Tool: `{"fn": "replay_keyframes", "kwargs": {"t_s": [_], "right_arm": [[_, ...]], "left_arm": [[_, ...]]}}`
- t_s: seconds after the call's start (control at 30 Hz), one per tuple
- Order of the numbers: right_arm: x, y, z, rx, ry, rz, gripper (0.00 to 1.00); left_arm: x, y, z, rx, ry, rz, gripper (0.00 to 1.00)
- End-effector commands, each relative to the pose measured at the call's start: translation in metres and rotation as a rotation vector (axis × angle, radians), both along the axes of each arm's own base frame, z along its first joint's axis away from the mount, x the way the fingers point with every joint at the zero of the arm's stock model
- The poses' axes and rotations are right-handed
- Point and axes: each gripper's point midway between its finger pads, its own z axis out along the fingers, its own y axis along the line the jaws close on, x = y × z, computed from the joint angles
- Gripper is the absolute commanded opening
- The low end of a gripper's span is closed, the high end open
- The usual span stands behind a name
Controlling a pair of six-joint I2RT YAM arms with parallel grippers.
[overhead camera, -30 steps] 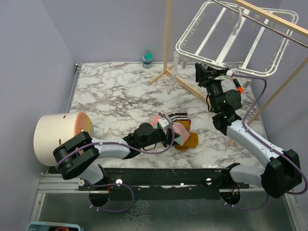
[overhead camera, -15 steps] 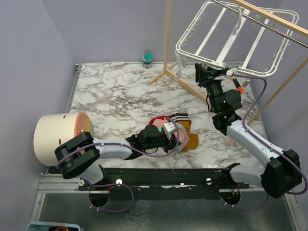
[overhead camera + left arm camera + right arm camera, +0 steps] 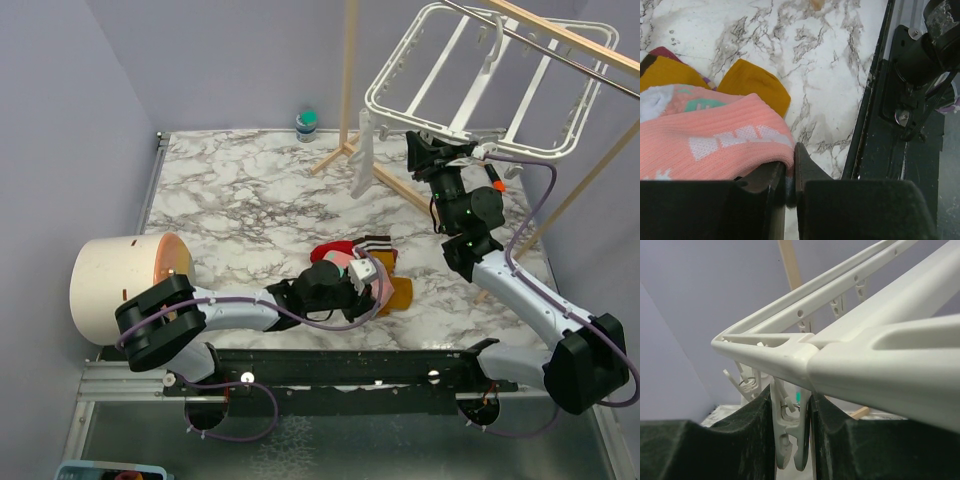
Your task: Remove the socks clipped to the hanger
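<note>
The white grid hanger [image 3: 470,75] hangs tilted from the wooden rack at the back right. One white sock [image 3: 364,160] still hangs from its left corner. My right gripper [image 3: 428,148] is up under the hanger's near edge. In the right wrist view its fingers [image 3: 755,435] are shut on a white clip [image 3: 792,435] below the hanger frame [image 3: 840,355]. My left gripper [image 3: 362,275] is low over the sock pile, shut on a pink sock [image 3: 710,140]. Red [image 3: 328,250], striped [image 3: 376,243] and mustard [image 3: 400,292] socks lie on the table; the mustard sock also shows in the left wrist view [image 3: 757,87].
A cream cylinder [image 3: 115,285] lies on its side at the left front. A small teal-lidded jar [image 3: 307,123] stands at the back. The wooden rack's post [image 3: 350,70] and foot bars cross the back right. A black rail [image 3: 900,125] runs along the table's near edge.
My left gripper has carried the pink sock rightward and nearer, onto the pile. The white sock at the hanger's corner has swung and hangs longer. The right arm has not moved.
</note>
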Motion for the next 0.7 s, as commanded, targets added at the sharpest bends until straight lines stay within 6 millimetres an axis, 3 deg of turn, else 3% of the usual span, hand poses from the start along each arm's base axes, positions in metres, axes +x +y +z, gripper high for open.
{"fn": "replay_keyframes", "kwargs": {"t_s": [0.0,0.17,0.27,0.33,0.37,0.43,0.67], "right_arm": [[-0.005,-0.002,0.019,-0.001,-0.029,0.004,0.02],[-0.005,-0.002,0.018,-0.003,-0.025,0.007,0.02],[-0.005,-0.001,0.017,-0.003,-0.025,0.01,0.02],[-0.005,-0.001,0.018,-0.001,-0.025,0.011,0.02],[-0.005,-0.001,0.019,0.0,-0.027,0.011,0.02],[-0.005,-0.001,0.019,-0.002,-0.026,0.013,0.02],[-0.007,-0.001,0.018,-0.003,-0.024,0.014,0.02]], "left_arm": [[-0.005,-0.004,-0.001,0.035,-0.016,-0.024,0.14],[-0.004,-0.003,0.001,0.048,-0.032,-0.008,0.33],[-0.004,-0.001,0.005,0.044,-0.042,0.007,0.56],[-0.002,0.001,0.005,0.048,-0.05,0.019,0.84],[-0.001,0.002,0.006,0.049,-0.056,0.028,0.92],[0.005,0.006,0.009,0.05,-0.072,0.062,0.98],[0.03,0.026,0.035,0.027,-0.178,0.216,0.99]]}}
